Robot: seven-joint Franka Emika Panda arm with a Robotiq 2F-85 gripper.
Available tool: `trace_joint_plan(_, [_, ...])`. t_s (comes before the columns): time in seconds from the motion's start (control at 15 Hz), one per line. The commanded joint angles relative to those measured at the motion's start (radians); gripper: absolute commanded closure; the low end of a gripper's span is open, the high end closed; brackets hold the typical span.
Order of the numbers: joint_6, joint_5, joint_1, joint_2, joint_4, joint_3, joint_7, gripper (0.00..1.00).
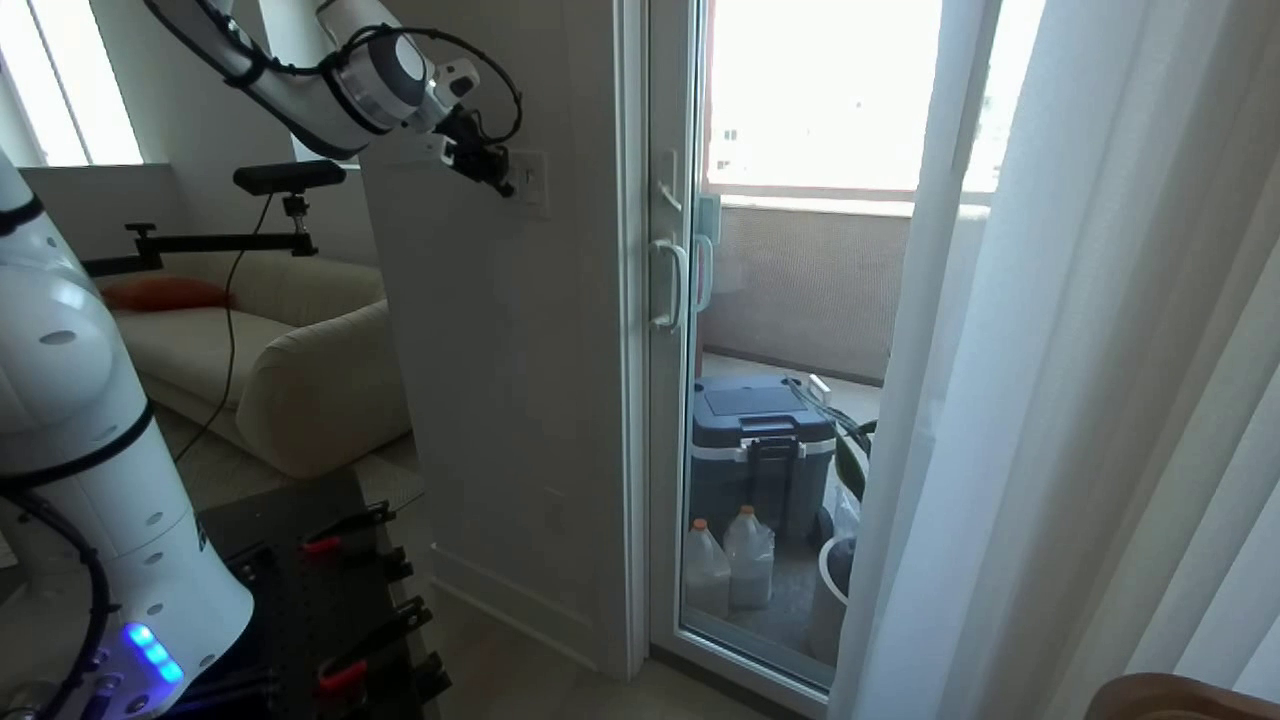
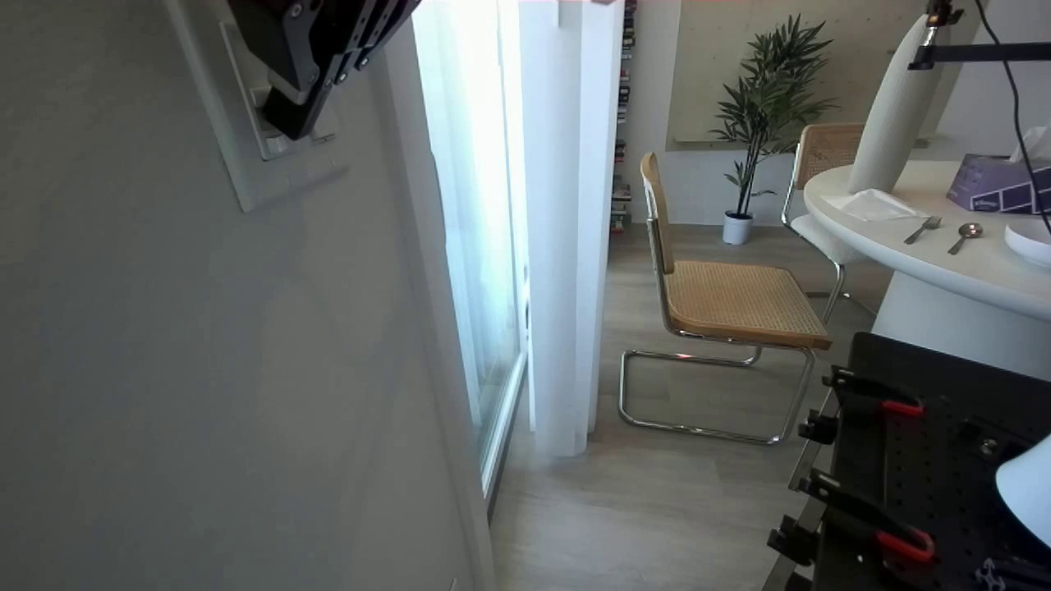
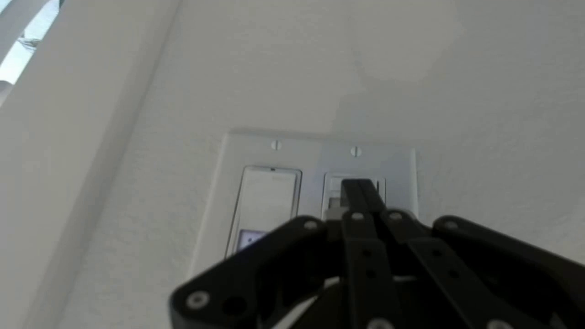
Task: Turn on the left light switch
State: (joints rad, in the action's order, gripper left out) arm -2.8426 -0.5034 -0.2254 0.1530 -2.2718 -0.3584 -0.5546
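Observation:
A white switch plate (image 1: 540,182) is on the grey wall beside the glass door. The wrist view appears upside down, so the left light switch (image 3: 335,183) is its right-hand one there. The gripper's fingers cover much of that switch. Its lower end (image 2: 277,145) also shows in an exterior view. My black gripper (image 3: 358,185) is shut, its fingertips together with nothing between them. The tips (image 2: 287,115) are at the left switch's face; I cannot tell whether they touch it. In an exterior view the gripper (image 1: 503,186) points down toward the plate's left side.
The right-hand switch (image 3: 267,194) sits beside it on the same plate, with a small panel in its upper part. A white door handle (image 1: 677,285) and door frame (image 1: 632,350) stand right of the plate. A camera on a mount (image 1: 290,178) is below the arm.

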Motion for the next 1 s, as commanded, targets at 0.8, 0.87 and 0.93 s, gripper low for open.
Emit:
trace_joint_plan(0.8, [-0.045, -0.077, 0.028, 0.06, 0.004, -0.007, -0.114, 1.0])
trace_joint_plan(0.87, [-0.043, -0.077, 0.027, 0.062, 0.003, -0.007, -0.116, 1.0])
trace_joint_plan(0.93, [-0.035, -0.083, 0.029, 0.062, 0.005, -0.008, -0.124, 1.0])
